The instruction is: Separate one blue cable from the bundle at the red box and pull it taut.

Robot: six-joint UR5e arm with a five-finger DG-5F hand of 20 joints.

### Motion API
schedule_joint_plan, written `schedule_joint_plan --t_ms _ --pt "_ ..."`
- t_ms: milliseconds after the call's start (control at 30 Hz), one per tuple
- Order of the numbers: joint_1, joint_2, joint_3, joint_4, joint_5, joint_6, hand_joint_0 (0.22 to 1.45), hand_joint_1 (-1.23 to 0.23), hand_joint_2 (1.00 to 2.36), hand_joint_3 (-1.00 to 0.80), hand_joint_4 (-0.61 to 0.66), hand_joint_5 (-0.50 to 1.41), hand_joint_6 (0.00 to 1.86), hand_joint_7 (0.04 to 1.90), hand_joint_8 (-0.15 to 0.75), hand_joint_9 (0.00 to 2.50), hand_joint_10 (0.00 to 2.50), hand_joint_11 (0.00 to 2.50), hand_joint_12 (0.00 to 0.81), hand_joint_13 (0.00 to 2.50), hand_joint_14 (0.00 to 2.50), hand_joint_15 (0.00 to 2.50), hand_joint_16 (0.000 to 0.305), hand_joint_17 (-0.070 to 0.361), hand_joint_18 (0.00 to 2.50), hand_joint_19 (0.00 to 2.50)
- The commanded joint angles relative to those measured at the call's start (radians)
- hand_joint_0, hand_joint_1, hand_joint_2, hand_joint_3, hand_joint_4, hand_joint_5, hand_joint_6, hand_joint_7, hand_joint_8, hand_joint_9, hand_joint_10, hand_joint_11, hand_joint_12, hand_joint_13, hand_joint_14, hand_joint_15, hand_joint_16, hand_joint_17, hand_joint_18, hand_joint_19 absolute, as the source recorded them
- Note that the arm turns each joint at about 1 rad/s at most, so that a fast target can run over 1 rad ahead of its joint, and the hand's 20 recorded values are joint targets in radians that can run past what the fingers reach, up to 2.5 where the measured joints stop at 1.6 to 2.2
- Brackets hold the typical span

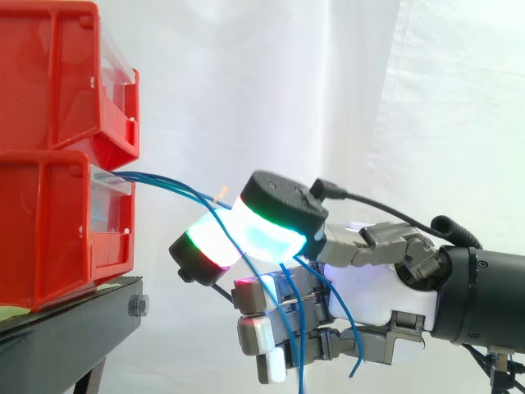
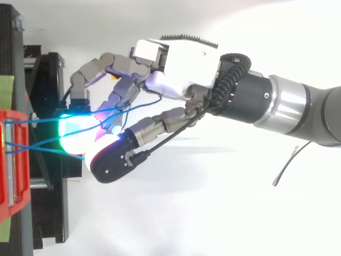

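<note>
hand (image 1: 373,291), fingers (image 1: 210,238) in a pinch on a blue cable (image 1: 168,183) near the red box (image 1: 49,226)

Bright, even light; white curtain (image 1: 426,98) glares, perhaps overexposed; soft shadow under the hand (image 2: 181,58).

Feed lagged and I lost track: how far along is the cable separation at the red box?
Done: the hand is at the bundle, its pads pinching the blue cables just off the red box. In hand: several strands run through that pinch, so none looks singled out. Left: isolate one and pull it taut; the strands bow between box and hand.
</note>
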Motion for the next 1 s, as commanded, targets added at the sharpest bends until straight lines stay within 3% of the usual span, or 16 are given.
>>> schedule_joint_plan --t_ms 0,267,400,533,633,767,967 --pt "0.000 -0.001 0.000 0.000 -0.002 0.000 0.76 -0.93 1.00 -0.50 -0.03 -0.16 0.95 0.95 0.261 1.17 0.03 1.08 0.319 1.18 0.03 0.80 0.048 0.108 0.97 0.88" --pt "0.000 0.000 0.000 0.000 -0.002 0.000 0.55 -0.93 1.00 -0.50 0.05 -0.16 0.94 0.91 0.278 1.18 0.02 1.09 0.334 1.18 0.03 0.82 0.050 0.111 0.98 0.92" --pt "0.000 0.000 0.000 0.000 -0.002 0.000 0.50 -0.60 1.00 -0.50 0.07 -0.14 0.91 0.90 0.291 1.23 0.02 1.04 0.346 1.21 0.03 0.80 0.053 0.119 1.00 0.92" --pt "0.000 0.000 0.000 0.000 -0.002 0.000 0.60 -0.41 1.00 -0.50 0.06 -0.14 0.89 0.99 0.276 1.24 0.03 1.05 0.328 1.20 0.03 0.83 0.047 0.106 0.97 0.98" --pt "0.000 0.000 0.000 0.000 -0.002 0.000 0.62 -0.45 1.00 -0.49 0.06 -0.14 0.90 0.99 0.283 1.24 0.03 1.08 0.332 1.20 0.03 0.84 0.048 0.108 0.96 0.99" --pt "0.000 0.000 0.000 0.000 -0.002 0.000 0.61 -0.54 1.01 -0.34 0.08 -0.15 0.90 0.99 0.292 1.23 0.02 1.14 0.350 1.20 0.03 0.83 0.051 0.115 0.98 0.98" --pt "0.000 0.000 0.000 0.000 -0.002 -0.002 0.63 -0.79 1.01 -0.20 0.10 -0.15 0.92 0.98 0.311 1.21 0.02 1.16 0.369 1.20 0.03 0.81 0.057 0.128 1.02 0.94"
